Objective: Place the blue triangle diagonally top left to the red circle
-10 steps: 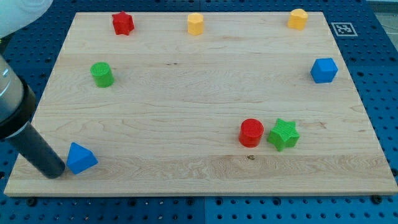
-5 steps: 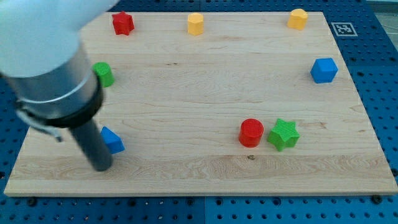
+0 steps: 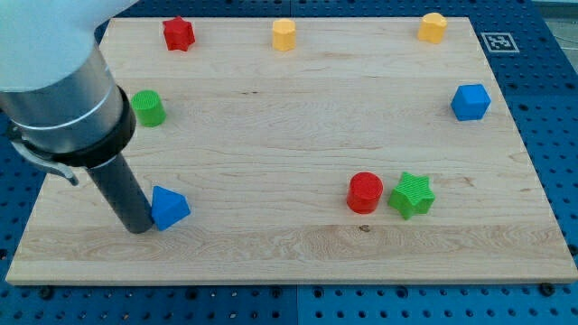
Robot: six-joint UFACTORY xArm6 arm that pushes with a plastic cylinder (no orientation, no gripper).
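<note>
The blue triangle lies at the lower left of the wooden board. My tip rests on the board right against the triangle's left side. The red circle stands at the lower right of the middle, far to the right of the triangle. A green star sits just right of the red circle, nearly touching it.
A green cylinder stands at the left, partly beside my arm. A red star, a yellow cylinder and a yellow block line the top edge. A blue cube is at the right.
The blue triangle has moved right and a little up from the board's lower left corner. My tip has followed it and now sits on its left side.
</note>
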